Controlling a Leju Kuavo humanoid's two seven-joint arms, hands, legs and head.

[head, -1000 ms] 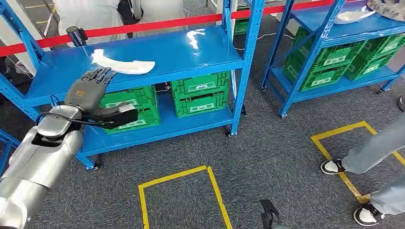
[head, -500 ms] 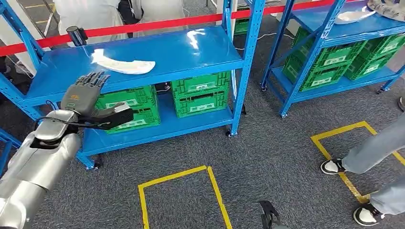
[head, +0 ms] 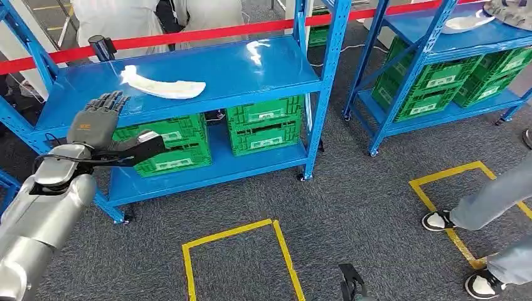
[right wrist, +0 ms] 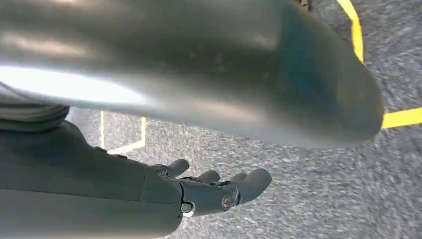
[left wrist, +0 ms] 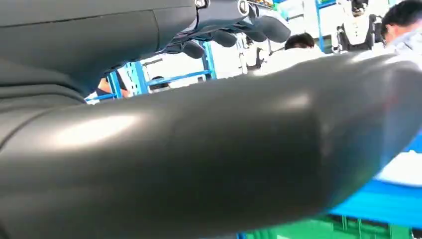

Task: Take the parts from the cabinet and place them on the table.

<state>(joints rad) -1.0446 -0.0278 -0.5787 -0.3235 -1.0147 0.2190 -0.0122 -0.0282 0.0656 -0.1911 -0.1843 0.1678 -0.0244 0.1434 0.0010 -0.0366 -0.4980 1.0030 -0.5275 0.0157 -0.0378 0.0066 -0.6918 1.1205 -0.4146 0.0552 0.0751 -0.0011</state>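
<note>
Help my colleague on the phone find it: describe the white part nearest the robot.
On the blue rack in front of the robot, look at its top shelf, left half. The white part lies there, long, flat and curved, beyond the raised left hand, above the green crates.

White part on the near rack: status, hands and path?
Left hand open, short of the shelf. Right hand open, hanging. White part untouched on top shelf. Path clear.

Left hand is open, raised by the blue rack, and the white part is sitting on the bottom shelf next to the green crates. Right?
Not quite. The white part lies on the top shelf of the blue rack, above the green crates, as the head view shows. The rest holds: the left hand is open, fingers spread, raised by the rack.
</note>
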